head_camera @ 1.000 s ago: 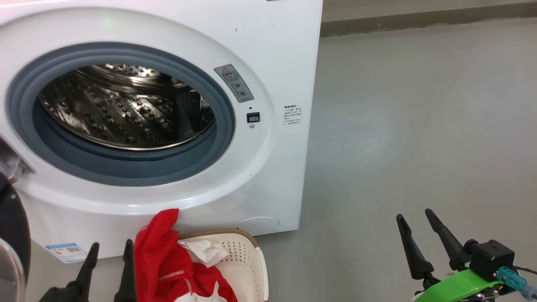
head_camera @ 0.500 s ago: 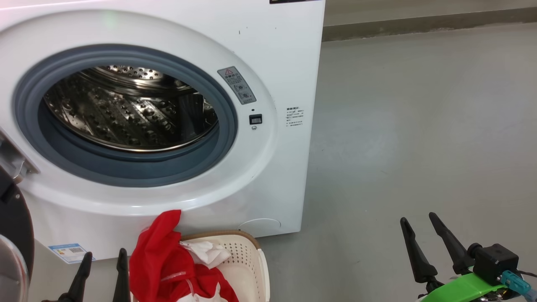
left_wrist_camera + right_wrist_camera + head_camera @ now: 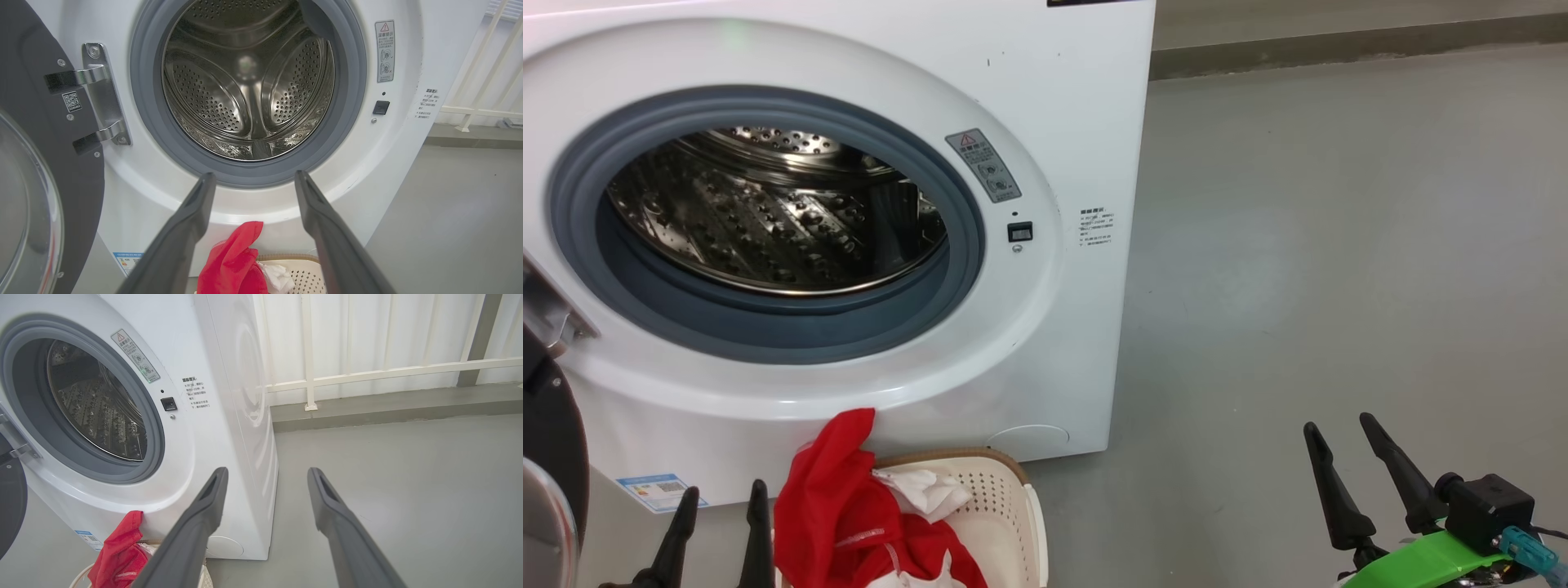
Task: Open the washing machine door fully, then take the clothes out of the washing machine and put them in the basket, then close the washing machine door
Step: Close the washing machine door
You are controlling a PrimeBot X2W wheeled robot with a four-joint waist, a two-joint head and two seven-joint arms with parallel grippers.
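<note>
The white washing machine (image 3: 1062, 98) (image 3: 408, 163) (image 3: 229, 355) stands open, and its steel drum (image 3: 768, 212) (image 3: 249, 81) holds no fabric that I can see. Its black-rimmed door (image 3: 547, 457) (image 3: 36, 163) (image 3: 10, 506) hangs swung out at the left. Red and white clothes (image 3: 849, 514) (image 3: 235, 261) (image 3: 120, 551) are heaped in the cream basket (image 3: 1001, 506) (image 3: 304, 275) on the floor in front of the machine. My left gripper (image 3: 720, 492) (image 3: 252, 176) is open and empty, just left of the basket. My right gripper (image 3: 1339, 423) (image 3: 265, 471) is open over bare floor, far right.
Grey floor (image 3: 1339, 245) stretches to the right of the machine. A white railing (image 3: 388, 371) on a low kerb runs behind it. The door's metal hinge (image 3: 102, 94) sits on the left of the opening.
The view has shifted slightly between the earliest frame and now. My left gripper has moved only a little; the right gripper is almost unchanged.
</note>
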